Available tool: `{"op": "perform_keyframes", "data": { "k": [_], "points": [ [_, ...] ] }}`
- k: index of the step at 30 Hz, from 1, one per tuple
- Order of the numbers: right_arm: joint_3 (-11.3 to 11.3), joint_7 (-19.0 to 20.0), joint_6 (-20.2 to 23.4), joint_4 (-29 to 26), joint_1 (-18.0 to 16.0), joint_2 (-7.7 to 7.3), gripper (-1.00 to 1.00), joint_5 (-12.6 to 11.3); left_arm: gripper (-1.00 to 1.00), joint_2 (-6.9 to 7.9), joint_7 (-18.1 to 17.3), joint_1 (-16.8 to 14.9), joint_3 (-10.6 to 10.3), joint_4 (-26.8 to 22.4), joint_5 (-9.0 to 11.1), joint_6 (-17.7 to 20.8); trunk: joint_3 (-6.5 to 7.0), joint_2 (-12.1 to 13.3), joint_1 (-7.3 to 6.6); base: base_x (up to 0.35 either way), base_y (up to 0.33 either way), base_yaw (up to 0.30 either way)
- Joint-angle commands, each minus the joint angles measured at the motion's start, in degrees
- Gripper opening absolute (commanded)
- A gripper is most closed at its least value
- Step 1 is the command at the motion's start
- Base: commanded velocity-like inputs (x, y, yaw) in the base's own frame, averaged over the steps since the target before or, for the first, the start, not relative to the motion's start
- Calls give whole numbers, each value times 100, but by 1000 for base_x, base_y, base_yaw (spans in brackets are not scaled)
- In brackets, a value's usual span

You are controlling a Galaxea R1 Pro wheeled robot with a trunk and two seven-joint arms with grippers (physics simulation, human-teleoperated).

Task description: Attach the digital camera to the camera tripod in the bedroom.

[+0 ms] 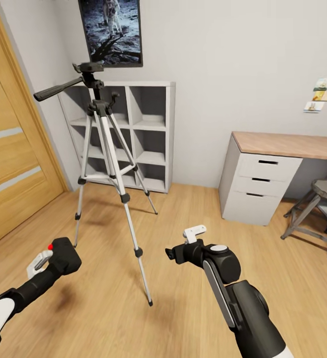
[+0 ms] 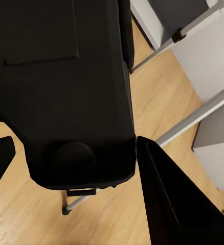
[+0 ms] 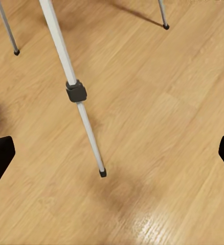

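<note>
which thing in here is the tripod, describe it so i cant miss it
Start at the wooden door on the left wall, then look to the white cube shelf beside it. The camera tripod stands on the floor in front of that shelf. It alone has three splayed silver legs and a black head with a long handle.

**Colours in the room**

The digital camera (image 1: 64,254) is black with a red button. The camera tripod (image 1: 106,149) has silver legs and black joints. The floor (image 1: 183,238) is light wood. The cube shelf (image 1: 153,134) is white. The walls (image 1: 223,59) are pale grey.
</note>
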Motion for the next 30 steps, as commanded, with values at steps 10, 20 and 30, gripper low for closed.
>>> {"op": "perform_keyframes", "data": {
  "k": [10,20,30],
  "points": [
    [7,12,26,-5,19,-6,100,3,-100,34,-12,-11,169,-90,45,56,175,400,-221,0,0,0],
    [-8,7,26,-5,14,21,100,5,-100,40,28,21,296,-346,50,113,354,801,-441,0,0,0],
    [-3,2,26,-5,11,21,100,4,-100,99,297,-150,541,-906,90,943,518,1202,-660,0,0,-97]
  ]
}}
